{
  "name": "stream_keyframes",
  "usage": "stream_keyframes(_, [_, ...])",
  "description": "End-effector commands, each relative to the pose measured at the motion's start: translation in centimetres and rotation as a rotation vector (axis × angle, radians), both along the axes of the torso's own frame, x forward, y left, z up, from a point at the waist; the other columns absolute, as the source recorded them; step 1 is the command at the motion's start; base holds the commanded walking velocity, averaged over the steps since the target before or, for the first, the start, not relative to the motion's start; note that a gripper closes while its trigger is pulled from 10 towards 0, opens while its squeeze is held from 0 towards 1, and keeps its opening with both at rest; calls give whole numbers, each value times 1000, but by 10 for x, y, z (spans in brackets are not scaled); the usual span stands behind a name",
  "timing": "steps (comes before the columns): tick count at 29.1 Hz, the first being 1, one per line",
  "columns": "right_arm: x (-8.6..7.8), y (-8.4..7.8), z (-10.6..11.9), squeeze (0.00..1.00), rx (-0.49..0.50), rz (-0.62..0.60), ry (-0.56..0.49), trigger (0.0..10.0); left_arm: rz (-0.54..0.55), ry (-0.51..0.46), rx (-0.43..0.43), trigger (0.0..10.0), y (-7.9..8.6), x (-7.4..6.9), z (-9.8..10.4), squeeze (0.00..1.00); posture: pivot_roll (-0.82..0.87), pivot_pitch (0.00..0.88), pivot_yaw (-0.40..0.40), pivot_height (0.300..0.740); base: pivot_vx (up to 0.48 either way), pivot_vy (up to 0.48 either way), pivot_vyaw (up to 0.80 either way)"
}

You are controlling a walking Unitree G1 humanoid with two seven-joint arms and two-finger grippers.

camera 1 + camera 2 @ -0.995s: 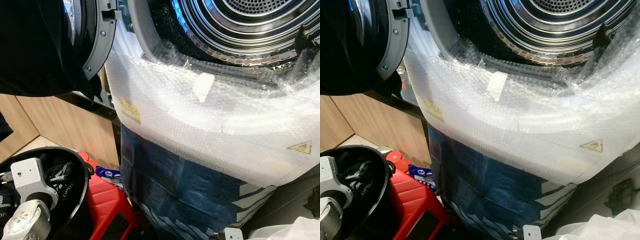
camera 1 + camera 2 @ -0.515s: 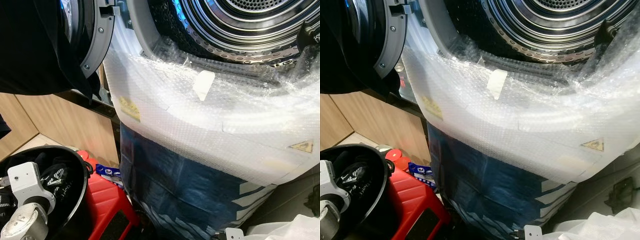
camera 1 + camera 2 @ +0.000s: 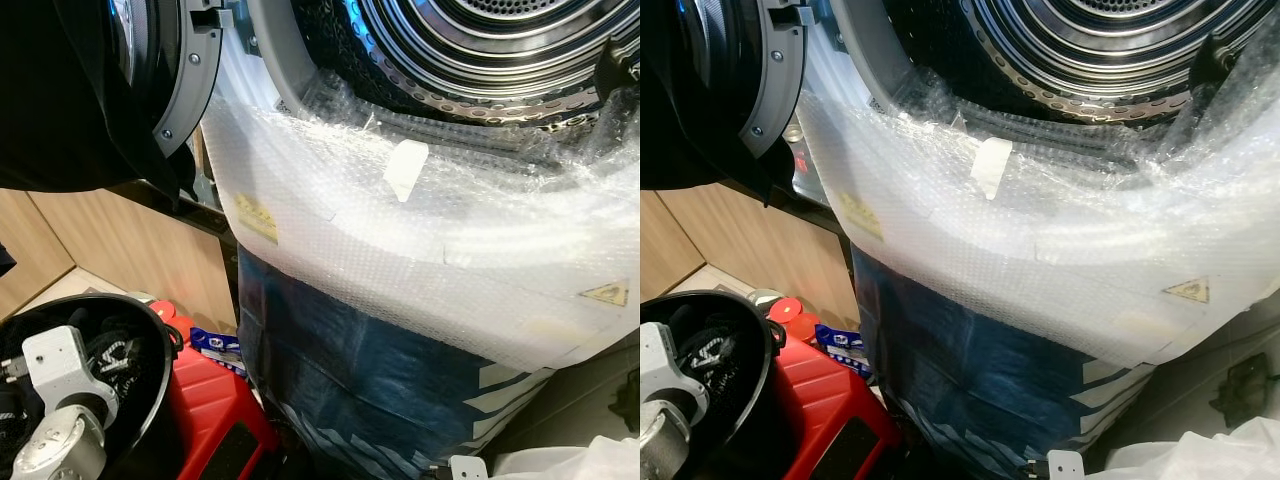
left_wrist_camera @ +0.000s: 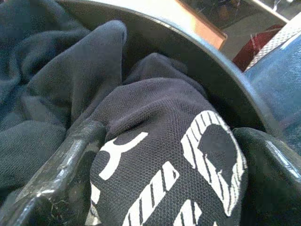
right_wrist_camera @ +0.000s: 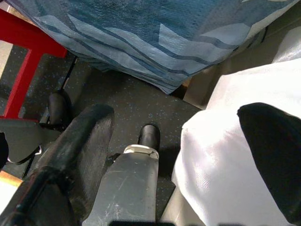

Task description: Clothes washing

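Clothes [image 4: 155, 155], a dark printed garment, sit between the open fingers of the left end effector [image 4: 160, 188], down in the black basket [image 3: 150, 320] beside the washer [image 3: 480, 60]. The right end effector [image 5: 188, 155] hangs spread, idle. Lifted, the garment may drag its neighbours or catch on the bubble wrap [image 3: 420, 240] below the drum.

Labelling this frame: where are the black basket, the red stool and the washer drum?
black basket [image 3: 160, 335], left eye view, right rim.
red stool [image 3: 210, 395], left eye view, top.
washer drum [image 3: 470, 60], left eye view, steel rim.
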State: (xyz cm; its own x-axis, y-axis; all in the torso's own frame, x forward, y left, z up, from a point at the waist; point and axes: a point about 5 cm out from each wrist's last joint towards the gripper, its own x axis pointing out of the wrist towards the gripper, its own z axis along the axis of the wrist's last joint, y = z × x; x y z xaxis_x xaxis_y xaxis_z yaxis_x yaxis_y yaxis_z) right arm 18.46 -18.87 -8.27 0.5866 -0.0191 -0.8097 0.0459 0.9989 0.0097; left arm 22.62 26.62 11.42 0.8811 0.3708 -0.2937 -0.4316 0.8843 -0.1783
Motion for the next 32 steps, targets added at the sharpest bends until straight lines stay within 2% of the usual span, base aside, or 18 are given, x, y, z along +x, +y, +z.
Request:
stream_keyframes(1, [-4, -2, -2, 0, 0, -10, 18, 10000, 42, 20, 5, 10000, 5, -8, -4, 0, 127, 146, -34, 740, 0, 0, 0])
stream_keyframes(5, [-4, -2, -2, 0, -1, -8, 21, 10000, 128, 14, 20, 10000, 13, -13, -5, 0, 134, 147, -36, 740, 0, 0, 0])
stream_keyframes(10, [-5, -2, -2, 0, 1, -5, 22, 10000, 153, 36, 5, 10000, 16, -12, -11, 0, 128, 145, -34, 740, 0, 0, 0])
stream_keyframes(11, [-5, -2, -2, 0, 0, -4, 22, 10000, 143, 48, 7, 8902, 14, -11, -13, 0, 124, 145, -34, 740, 0, 0, 0])
stream_keyframes(12, [-5, -1, -2, 0, 0, -3, 21, 10000, 138, 54, 11, 8902, 13, -10, -13, 0, 124, 145, -34, 740, 0, 0, 0])
stream_keyframes(13, [-5, -1, -2, 0, 0, -3, 21, 10000, 139, 56, 8, 4667, 13, -10, -14, 0, 122, 145, -33, 740, 0, 0, 0])
stream_keyframes(14, [-5, -1, -2, 0, 0, -4, 21, 10000, 142, 60, 7, 1176, 12, -9, -14, 0, 121, 145, -34, 740, 0, 0, 0])
stream_keyframes(16, [-5, -2, -2, 0, 1, -4, 21, 10000, 144, 63, 9, 1176, 11, -8, -15, 0, 122, 146, -35, 740, 0, 0, 0])
stream_keyframes(18, [-6, -2, -3, 0, -1, -5, 24, 10000, 153, 57, 6, 78, 11, -6, -14, 0, 121, 146, -36, 740, 0, 0, 0])
stream_keyframes(25, [-7, -3, -3, 0, 2, -15, 21, 10000, 141, -28, -15, 0, 4, 7, -1, 0, 111, 146, -36, 740, 0, 0, 0])
stream_keyframes(32, [-6, -2, -3, 0, 4, -18, 19, 10000, 122, -50, 8, 0, 2, 12, 3, 0, 104, 142, -29, 740, 0, 0, 0])
